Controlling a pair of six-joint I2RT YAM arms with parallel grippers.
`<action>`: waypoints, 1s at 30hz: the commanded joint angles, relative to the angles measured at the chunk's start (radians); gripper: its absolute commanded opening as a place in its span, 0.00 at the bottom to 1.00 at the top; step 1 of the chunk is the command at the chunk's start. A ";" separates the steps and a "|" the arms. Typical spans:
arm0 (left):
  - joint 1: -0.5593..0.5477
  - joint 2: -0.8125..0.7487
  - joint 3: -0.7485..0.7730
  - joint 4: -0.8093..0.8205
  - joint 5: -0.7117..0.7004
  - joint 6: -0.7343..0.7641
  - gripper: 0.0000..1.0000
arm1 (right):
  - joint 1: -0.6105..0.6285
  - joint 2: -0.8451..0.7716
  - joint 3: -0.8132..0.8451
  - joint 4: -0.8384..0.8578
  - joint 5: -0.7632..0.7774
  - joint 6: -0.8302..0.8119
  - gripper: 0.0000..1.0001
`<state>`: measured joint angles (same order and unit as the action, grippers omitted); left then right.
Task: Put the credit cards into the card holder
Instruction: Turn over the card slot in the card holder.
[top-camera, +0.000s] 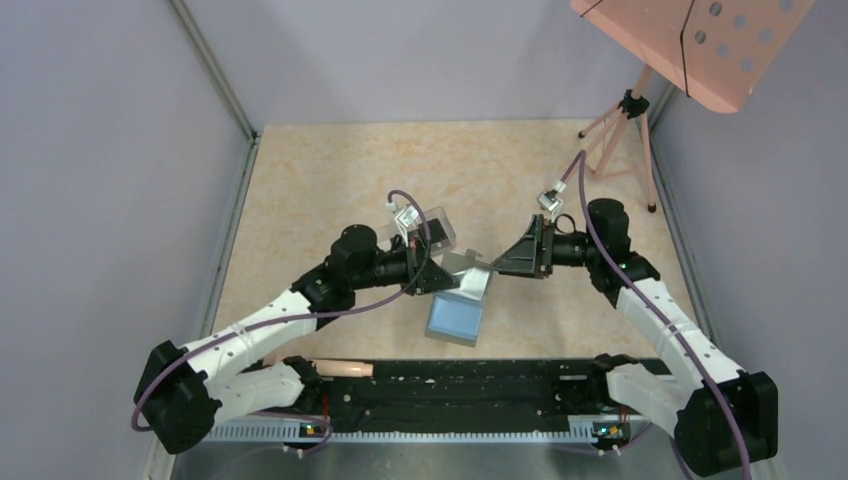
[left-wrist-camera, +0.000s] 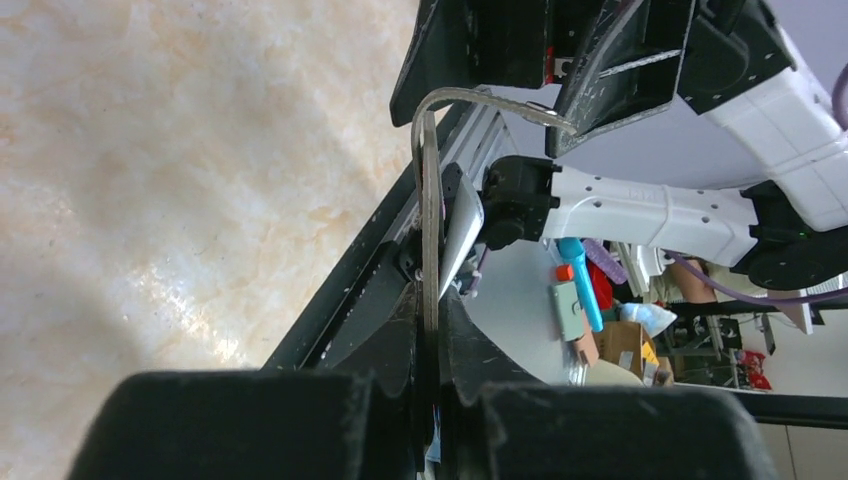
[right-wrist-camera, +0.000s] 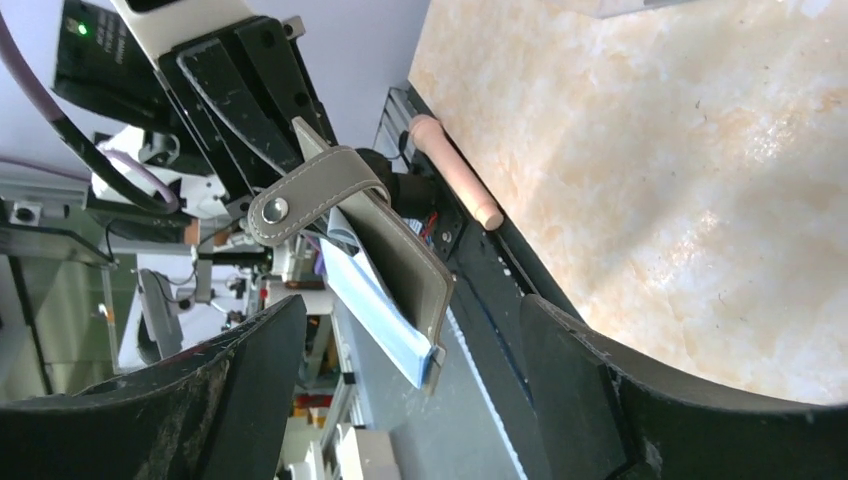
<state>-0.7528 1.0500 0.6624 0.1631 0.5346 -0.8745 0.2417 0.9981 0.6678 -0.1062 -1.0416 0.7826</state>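
1. Centrally, the left claw (left-wrist-camera: 430, 300) is pressed together on the card holder (right-wrist-camera: 400, 255), pinching one leaf's edge and holding it above the table (top-camera: 330, 180).
2. Opposite, the right claw (top-camera: 500, 265) stands spread, just beside the holder, gripping nothing.
3. Soft and light by the look of it, the holder droops open, blue-gray lining (top-camera: 455, 320) upward; a stiffer stitched edge, away from the snap tab (right-wrist-camera: 300, 195), seems the surest hold.
4. No credit cards, brand or legible writing can be made out.

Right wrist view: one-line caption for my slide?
Left gripper holds the gray card holder, snap tab toward the camera, framed by the open right gripper.
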 joint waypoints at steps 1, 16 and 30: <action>0.004 -0.002 0.068 -0.109 0.063 0.062 0.00 | -0.009 -0.029 0.036 -0.068 -0.041 -0.133 0.79; 0.000 0.154 0.185 -0.034 0.300 0.049 0.00 | 0.173 0.057 0.038 -0.038 -0.177 -0.220 0.58; 0.009 0.030 -0.010 0.166 0.201 -0.054 0.89 | 0.141 0.035 -0.059 0.304 -0.075 0.097 0.00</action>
<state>-0.7490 1.1263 0.7158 0.1909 0.7609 -0.8722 0.4057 1.0584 0.6533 0.0334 -1.1641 0.7513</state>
